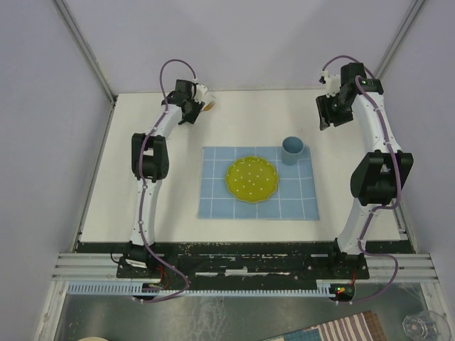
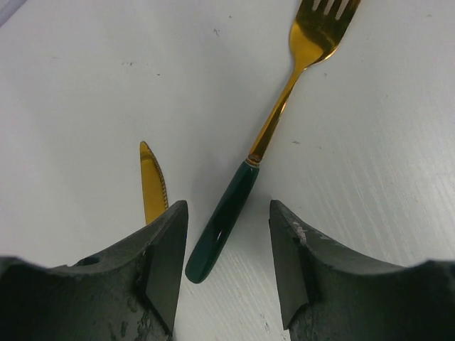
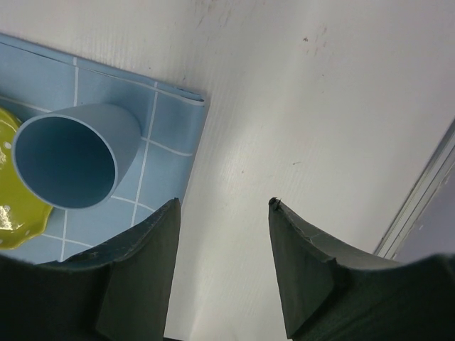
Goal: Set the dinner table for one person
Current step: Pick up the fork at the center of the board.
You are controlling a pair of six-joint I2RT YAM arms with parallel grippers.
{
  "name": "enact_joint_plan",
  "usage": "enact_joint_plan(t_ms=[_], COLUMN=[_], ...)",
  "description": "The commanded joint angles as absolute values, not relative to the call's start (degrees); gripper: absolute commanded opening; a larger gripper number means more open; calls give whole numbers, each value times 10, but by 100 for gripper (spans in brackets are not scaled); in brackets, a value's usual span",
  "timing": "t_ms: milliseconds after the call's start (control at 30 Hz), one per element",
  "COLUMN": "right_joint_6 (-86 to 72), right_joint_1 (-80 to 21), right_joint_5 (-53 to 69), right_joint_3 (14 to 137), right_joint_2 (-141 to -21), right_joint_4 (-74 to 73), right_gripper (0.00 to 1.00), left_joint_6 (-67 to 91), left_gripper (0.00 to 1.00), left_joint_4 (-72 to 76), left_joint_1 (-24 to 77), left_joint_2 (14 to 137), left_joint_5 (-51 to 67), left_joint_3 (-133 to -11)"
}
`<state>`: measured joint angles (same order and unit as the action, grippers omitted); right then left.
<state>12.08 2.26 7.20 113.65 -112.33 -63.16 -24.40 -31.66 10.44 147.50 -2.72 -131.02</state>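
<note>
Under and around the light-blue gridded cloth (image 1: 213,202) stretches the white surface (image 1: 249,121), reaching past the cloth on every side. A yellow-green plate (image 1: 251,178) sits at the cloth's centre, and a blue cup (image 1: 292,149) stands upright at its far right corner. Beyond the cloth's far left corner, the left pincer (image 2: 227,213) is spread. A gold fork (image 2: 284,106) has its green handle lying between the jaws, unpinched, and a gold knife (image 2: 151,185) tip lies beside it. Beyond the cloth's far right corner, the right pincer (image 3: 224,206) is spread and empty.
</note>
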Motion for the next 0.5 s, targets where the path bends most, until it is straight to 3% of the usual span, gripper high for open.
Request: enact_joint_plan(t_ms=[0, 467], right_joint_6=[131, 137], right_joint_1=[24, 24], right_joint_5=[63, 50], right_joint_3=[1130, 1131], right_joint_2=[-1109, -1117], right_joint_4=[-620, -627], right_gripper=[61, 61], left_joint_6=[-200, -161], left_gripper=[56, 57], left_joint_4=[-336, -443], left_joint_1=[84, 74], left_joint_2=[1511, 1537], left_joint_5=[8, 94], left_joint_3=[-1342, -1345])
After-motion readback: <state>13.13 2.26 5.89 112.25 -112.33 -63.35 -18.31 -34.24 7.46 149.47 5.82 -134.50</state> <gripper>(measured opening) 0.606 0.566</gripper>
